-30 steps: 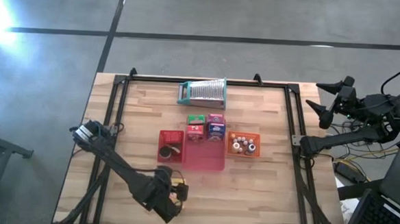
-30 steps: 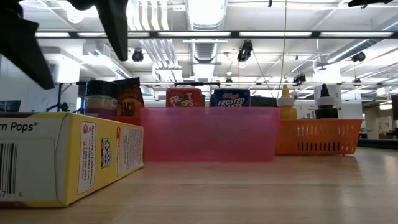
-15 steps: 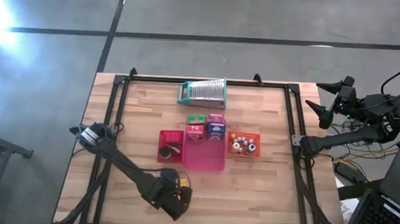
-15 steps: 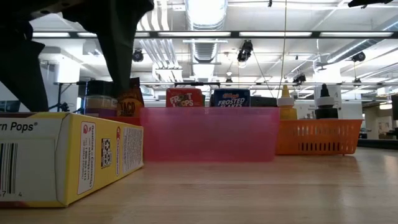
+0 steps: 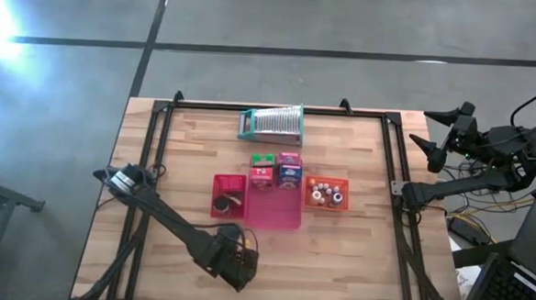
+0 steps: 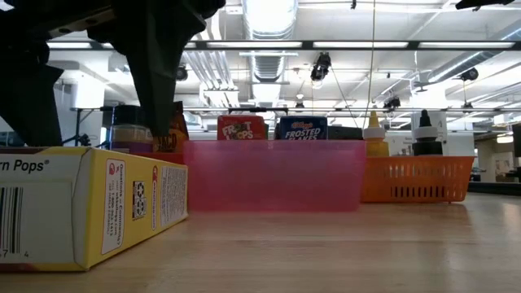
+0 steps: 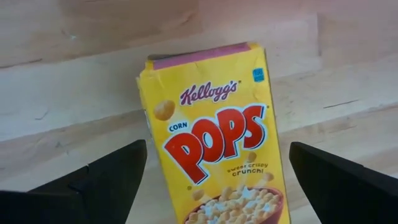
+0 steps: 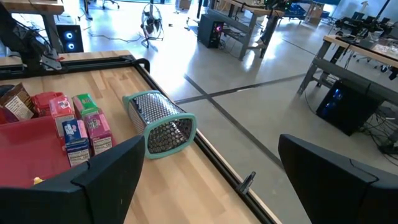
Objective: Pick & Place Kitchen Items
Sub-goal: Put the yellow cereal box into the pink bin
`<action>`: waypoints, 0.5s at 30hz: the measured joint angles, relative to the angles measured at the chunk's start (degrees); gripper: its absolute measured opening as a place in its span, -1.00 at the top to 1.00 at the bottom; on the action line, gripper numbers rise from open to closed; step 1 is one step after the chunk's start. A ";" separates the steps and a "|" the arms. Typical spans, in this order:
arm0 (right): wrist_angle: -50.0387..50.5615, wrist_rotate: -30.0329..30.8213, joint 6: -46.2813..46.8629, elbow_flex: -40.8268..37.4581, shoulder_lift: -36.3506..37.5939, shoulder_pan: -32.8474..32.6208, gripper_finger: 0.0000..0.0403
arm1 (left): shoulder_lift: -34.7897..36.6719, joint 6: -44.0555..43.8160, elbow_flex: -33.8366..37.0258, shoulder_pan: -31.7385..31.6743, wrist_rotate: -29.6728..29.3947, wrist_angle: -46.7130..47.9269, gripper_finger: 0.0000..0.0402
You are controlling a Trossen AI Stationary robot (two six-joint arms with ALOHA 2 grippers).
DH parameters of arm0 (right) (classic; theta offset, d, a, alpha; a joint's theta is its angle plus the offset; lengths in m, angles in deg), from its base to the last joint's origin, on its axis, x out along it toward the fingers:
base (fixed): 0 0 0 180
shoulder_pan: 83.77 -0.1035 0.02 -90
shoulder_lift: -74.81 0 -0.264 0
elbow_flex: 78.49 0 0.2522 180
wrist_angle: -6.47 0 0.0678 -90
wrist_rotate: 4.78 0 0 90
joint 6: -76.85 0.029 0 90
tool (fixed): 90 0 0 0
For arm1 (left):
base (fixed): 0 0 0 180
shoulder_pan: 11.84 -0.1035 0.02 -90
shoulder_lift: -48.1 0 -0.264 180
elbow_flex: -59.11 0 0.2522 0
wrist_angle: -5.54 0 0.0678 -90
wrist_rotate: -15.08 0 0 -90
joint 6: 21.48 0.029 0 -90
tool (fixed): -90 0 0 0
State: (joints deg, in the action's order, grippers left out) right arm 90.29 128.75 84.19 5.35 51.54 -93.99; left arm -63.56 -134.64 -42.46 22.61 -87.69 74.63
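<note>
Wooden table (image 5: 354,256) first: my left gripper (image 7: 211,186) has its fingers (image 7: 93,186) wide, one each side of the flat yellow Corn Pops box (image 7: 217,143), ready to squeeze it. My right gripper (image 5: 430,131) waits wide too, off the table's edge.

A: What moved? 
B: The left end effector (image 5: 241,262) came down over the yellow Corn Pops box (image 7: 217,140). 
A: And its fingers? 
B: They now straddle the box, spread slightly wider than before.
</note>
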 joint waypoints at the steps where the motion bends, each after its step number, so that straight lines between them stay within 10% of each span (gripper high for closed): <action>1: 0.00 0.00 0.06 0.00 0.00 0.00 -0.81 | -0.25 0.00 0.00 0.00 0.34 -0.10 -0.99; 15: 0.00 0.00 0.08 -0.02 0.00 0.02 -0.81 | -1.83 1.17 0.00 -1.80 1.00 -2.88 -0.99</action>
State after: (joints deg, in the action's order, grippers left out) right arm 90.29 128.75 84.27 5.33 51.54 -93.96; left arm -65.39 -133.47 -42.46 20.81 -86.69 71.76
